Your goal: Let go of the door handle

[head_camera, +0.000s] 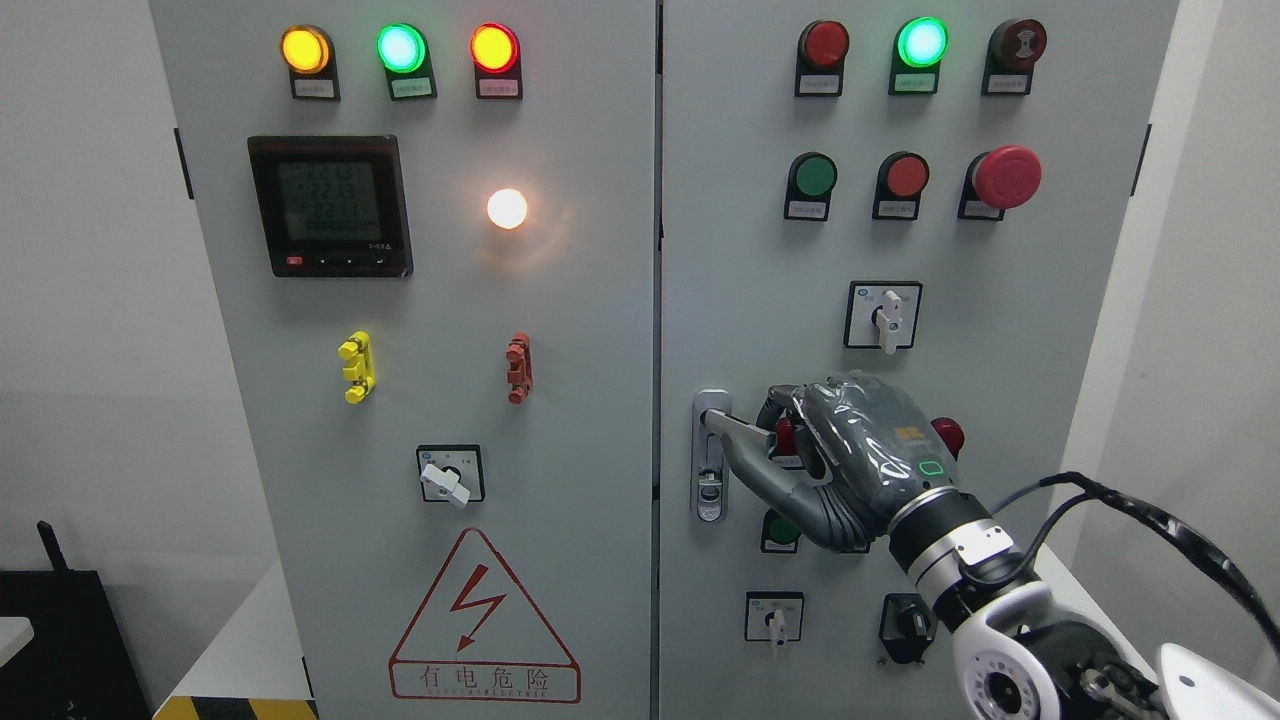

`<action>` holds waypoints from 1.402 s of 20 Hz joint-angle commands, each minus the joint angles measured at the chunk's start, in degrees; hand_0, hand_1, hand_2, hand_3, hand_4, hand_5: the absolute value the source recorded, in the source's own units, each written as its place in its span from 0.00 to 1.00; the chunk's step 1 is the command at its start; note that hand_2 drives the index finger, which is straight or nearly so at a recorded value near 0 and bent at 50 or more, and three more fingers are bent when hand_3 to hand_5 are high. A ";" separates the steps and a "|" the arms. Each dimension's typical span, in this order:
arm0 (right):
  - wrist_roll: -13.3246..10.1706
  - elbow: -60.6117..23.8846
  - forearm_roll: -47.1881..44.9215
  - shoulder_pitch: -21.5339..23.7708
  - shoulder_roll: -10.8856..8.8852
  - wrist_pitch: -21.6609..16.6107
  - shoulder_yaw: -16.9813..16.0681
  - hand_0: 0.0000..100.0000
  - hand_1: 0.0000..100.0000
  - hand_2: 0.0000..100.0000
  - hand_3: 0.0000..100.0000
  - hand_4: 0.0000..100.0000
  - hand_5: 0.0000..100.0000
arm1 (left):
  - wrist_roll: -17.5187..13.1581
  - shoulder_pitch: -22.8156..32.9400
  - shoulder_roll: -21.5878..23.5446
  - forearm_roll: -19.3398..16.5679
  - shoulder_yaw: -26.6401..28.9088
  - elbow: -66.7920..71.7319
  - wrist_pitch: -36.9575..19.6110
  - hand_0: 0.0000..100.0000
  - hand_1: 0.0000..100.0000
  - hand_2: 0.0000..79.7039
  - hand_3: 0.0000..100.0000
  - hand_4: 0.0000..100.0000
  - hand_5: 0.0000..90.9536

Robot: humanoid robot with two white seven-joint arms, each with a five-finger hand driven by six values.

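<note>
So the door handle [738, 432] sits on the right cabinet door [900, 330], just right of the center seam, swung out sideways from its lock plate [710, 470] rather than hanging down. The right hand [850, 460] is wrapped around the lever — fingers curled over the top, thumb under it, which is the grip you'd want for turning it. Letting go hasn't happened yet as far as I can tell — fingers need to uncurl first, then back off rightward, away from the seam. Left arm isn't showing.
</note>
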 commanded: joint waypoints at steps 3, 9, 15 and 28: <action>-0.01 -0.09 0.00 0.18 0.13 -0.12 0.06 0.41 0.00 0.58 1.00 1.00 1.00 | 0.05 1.85 0.00 0.01 0.00 -1.76 -0.02 0.12 0.39 0.00 0.00 0.00 0.00; -0.09 -0.27 0.00 0.44 0.05 -0.12 -0.03 0.42 0.00 0.59 1.00 1.00 1.00 | 0.05 1.85 0.00 0.01 0.00 -1.76 -0.02 0.12 0.39 0.00 0.00 0.00 0.00; -0.09 -0.27 0.00 0.27 0.05 -0.12 -0.03 0.42 0.00 0.61 1.00 1.00 1.00 | 0.05 1.85 0.00 0.01 0.00 -1.76 -0.02 0.12 0.39 0.00 0.00 0.00 0.00; -0.18 -0.36 0.00 0.27 0.05 -0.12 -0.03 0.42 0.00 0.63 1.00 1.00 1.00 | 0.05 1.85 0.00 0.01 0.00 -1.76 -0.02 0.12 0.39 0.00 0.00 0.00 0.00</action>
